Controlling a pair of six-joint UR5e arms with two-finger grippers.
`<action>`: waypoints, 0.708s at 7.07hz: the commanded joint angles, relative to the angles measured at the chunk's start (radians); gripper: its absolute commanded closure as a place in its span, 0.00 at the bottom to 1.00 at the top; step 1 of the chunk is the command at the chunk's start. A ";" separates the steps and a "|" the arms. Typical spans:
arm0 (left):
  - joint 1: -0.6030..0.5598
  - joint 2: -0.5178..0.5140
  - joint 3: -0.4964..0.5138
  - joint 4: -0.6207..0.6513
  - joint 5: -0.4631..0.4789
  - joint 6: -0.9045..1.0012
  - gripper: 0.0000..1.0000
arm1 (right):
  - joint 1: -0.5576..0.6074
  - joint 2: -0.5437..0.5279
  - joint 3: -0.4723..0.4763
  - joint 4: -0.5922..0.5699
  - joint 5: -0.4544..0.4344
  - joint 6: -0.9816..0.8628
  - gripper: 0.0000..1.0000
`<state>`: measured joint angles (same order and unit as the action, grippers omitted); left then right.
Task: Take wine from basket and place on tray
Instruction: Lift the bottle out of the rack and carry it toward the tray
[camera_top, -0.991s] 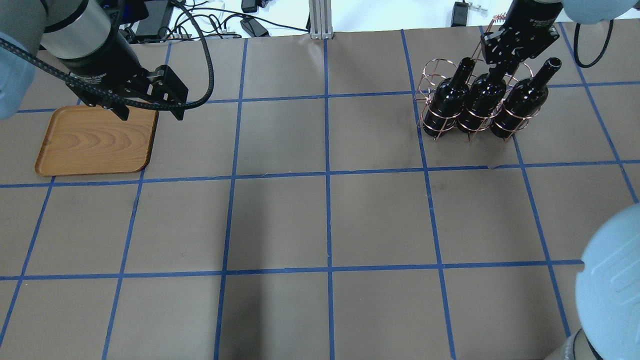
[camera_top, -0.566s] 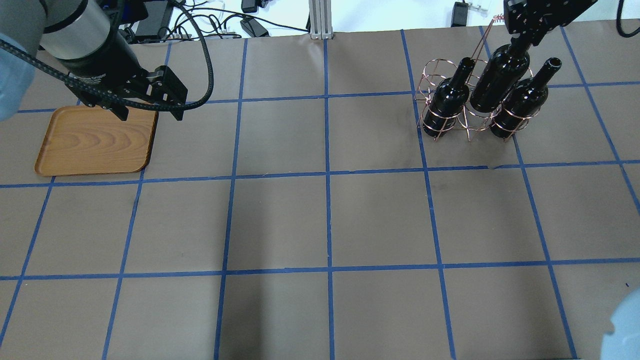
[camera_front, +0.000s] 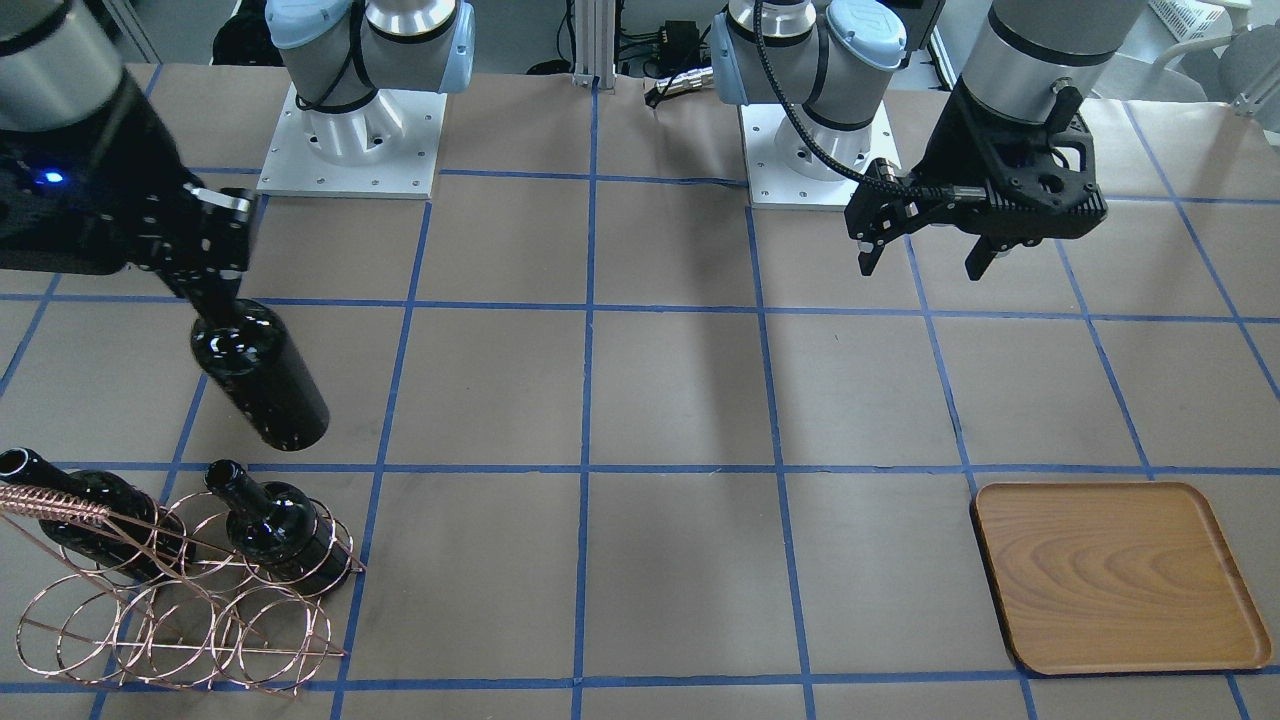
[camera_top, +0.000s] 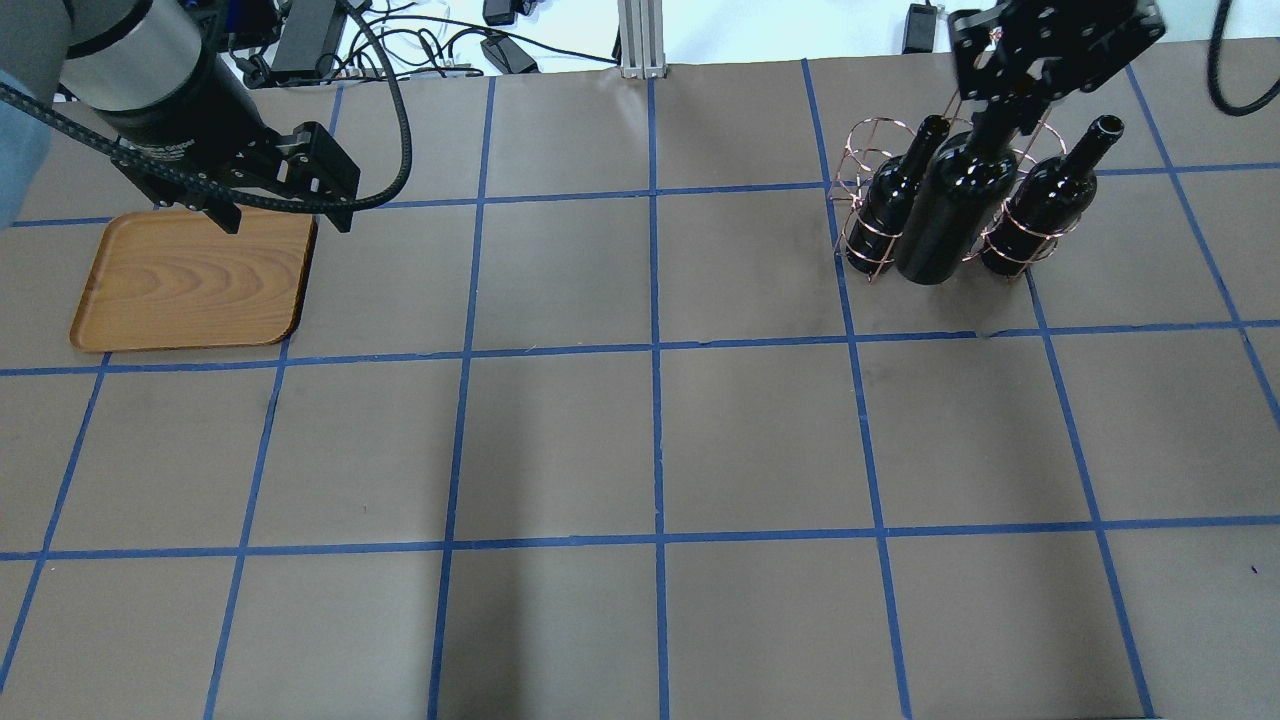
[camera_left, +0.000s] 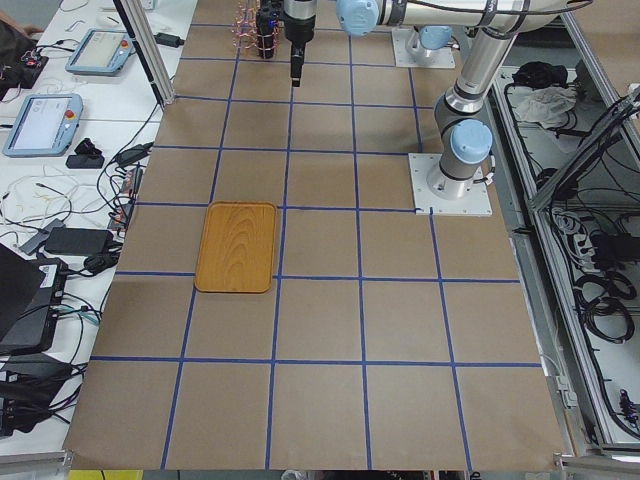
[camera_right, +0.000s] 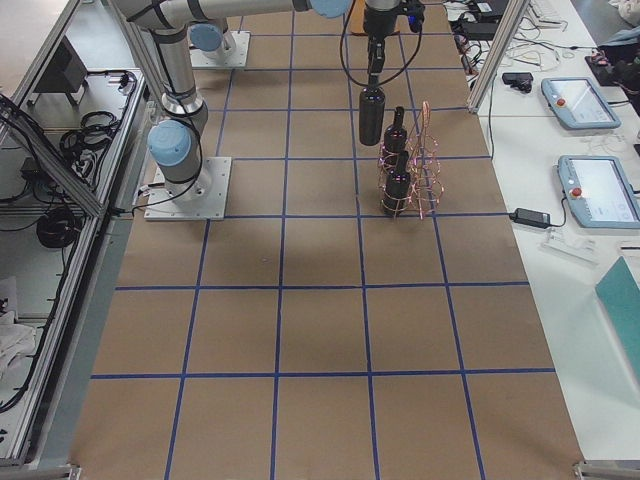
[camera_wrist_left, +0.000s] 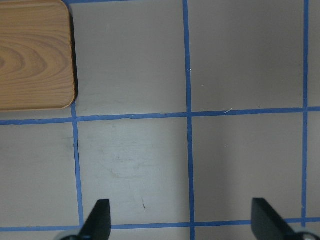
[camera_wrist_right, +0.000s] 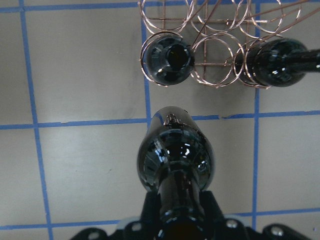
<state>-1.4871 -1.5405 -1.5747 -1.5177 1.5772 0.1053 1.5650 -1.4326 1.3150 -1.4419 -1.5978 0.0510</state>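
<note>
My right gripper (camera_top: 1000, 112) is shut on the neck of a black wine bottle (camera_top: 945, 215) and holds it upright in the air, clear of the copper wire basket (camera_top: 868, 205). In the front view the held bottle (camera_front: 262, 380) hangs on the robot's side of the basket (camera_front: 180, 625). Two more bottles (camera_top: 893, 190) (camera_top: 1048, 205) stand in the basket's rings. The right wrist view looks down the held bottle (camera_wrist_right: 175, 160), with the basket (camera_wrist_right: 215, 55) beyond it. The wood-grain tray (camera_top: 190, 280) lies far left. My left gripper (camera_top: 285, 222) is open and empty above the table, to the right of the tray and nearer the robot.
The table is brown paper marked with a blue tape grid (camera_top: 655, 350). Cables and power bricks (camera_top: 440, 45) lie past the far edge. The two arm bases (camera_front: 350, 130) (camera_front: 815, 130) stand at the robot's side. The basket's coil-wrapped handle (camera_front: 50, 498) sticks up.
My right gripper has lifted the middle bottle out of the basket and carried it toward the robot's side. My left gripper has shifted slightly left over the table.
</note>
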 joint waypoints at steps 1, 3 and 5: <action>0.053 0.002 0.001 0.001 -0.014 0.060 0.00 | 0.181 0.035 0.068 -0.115 0.002 0.273 1.00; 0.088 0.003 0.012 0.001 -0.006 0.066 0.00 | 0.362 0.139 0.069 -0.269 -0.001 0.518 1.00; 0.100 0.003 0.012 0.001 -0.011 0.109 0.00 | 0.437 0.190 0.066 -0.362 0.001 0.631 1.00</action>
<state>-1.3941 -1.5372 -1.5640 -1.5171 1.5671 0.1974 1.9483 -1.2755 1.3826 -1.7439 -1.6004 0.5978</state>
